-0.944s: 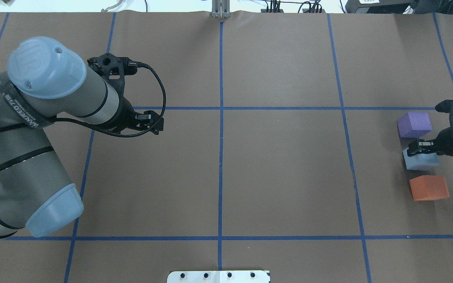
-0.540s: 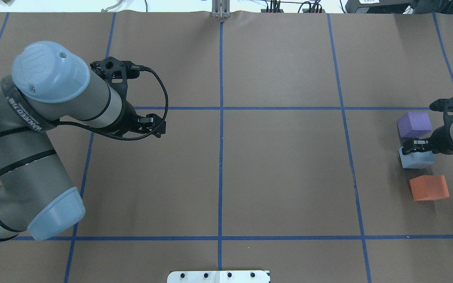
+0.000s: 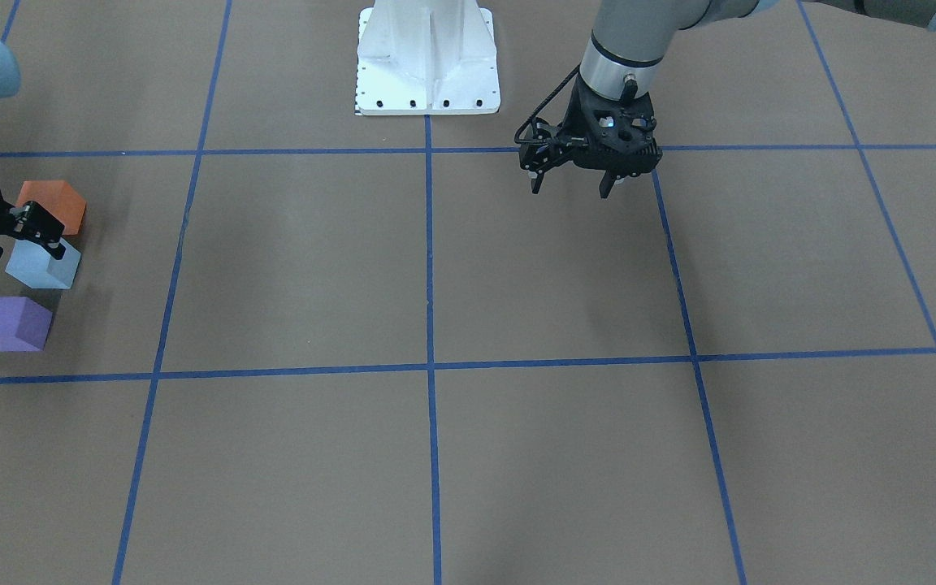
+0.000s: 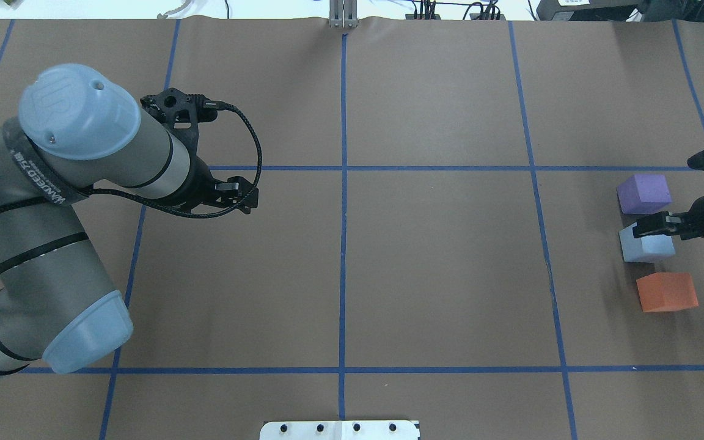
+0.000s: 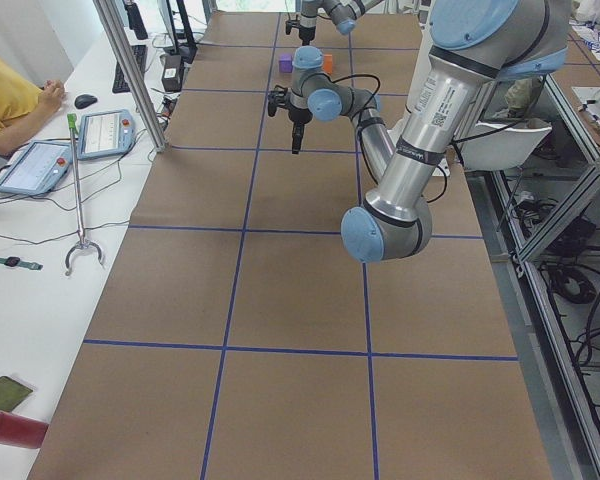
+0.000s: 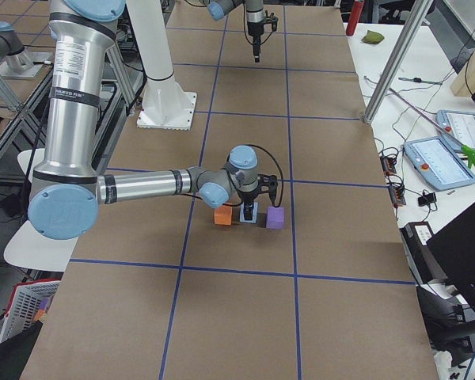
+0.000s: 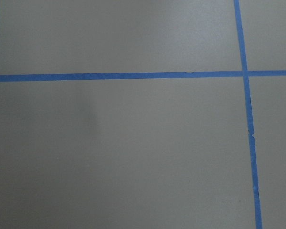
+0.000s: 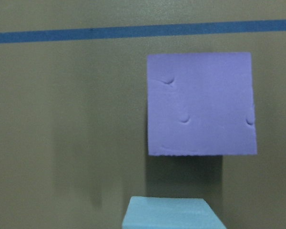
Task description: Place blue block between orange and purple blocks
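Note:
The light blue block (image 4: 645, 247) sits on the brown table between the purple block (image 4: 644, 193) and the orange block (image 4: 667, 291), in a line at the far right. In the front-facing view they are the blue block (image 3: 41, 265), the purple block (image 3: 10, 323) and the orange block (image 3: 54, 205). My right gripper (image 4: 654, 227) is open over the blue block's robot-side edge and holds nothing. The right wrist view shows the purple block (image 8: 200, 102) and the blue block's top (image 8: 171, 213). My left gripper (image 4: 243, 194) is open and empty, far off on the left.
The table is brown paper with a grid of blue tape lines (image 4: 343, 183). The white robot base plate (image 3: 427, 57) stands at the table's robot-side edge. An operator and tablets sit beside the table in the left side view (image 5: 10, 95).
The right gripper let go of the blue block, then rose a little while the block stayed put. The left arm shifted slightly, then held still.

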{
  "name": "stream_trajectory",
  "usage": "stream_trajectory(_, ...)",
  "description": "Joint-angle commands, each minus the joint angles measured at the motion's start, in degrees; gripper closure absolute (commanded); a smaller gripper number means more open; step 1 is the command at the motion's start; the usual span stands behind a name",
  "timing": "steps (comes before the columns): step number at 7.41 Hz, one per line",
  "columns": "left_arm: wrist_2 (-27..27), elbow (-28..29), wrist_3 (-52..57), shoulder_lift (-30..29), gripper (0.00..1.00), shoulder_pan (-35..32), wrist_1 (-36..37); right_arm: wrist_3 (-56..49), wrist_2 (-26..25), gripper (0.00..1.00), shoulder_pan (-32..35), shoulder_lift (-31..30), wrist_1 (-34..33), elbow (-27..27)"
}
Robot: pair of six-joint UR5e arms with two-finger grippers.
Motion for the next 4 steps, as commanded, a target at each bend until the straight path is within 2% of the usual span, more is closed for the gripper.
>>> stream_trajectory(1, -0.09, -1.34, 0.27, 0.06, 0.00, -0.69, 0.18, -5.89, 3.66, 0.00, 7.60, -3.50, -0.42, 3.90)
stream_trajectory(2, -0.26, -1.87, 1.66, 0.58, 0.00, -1.91, 0.70, -11.50, 10.57, 0.00, 14.96, -3.42, -1.12, 3.21)
stream_trajectory(4, -3.31, -3.89, 15.57, 7.49, 0.00, -9.27, 1.23, -22.84, 14.76, 0.00, 24.49, -2.98, -8.56, 3.38)
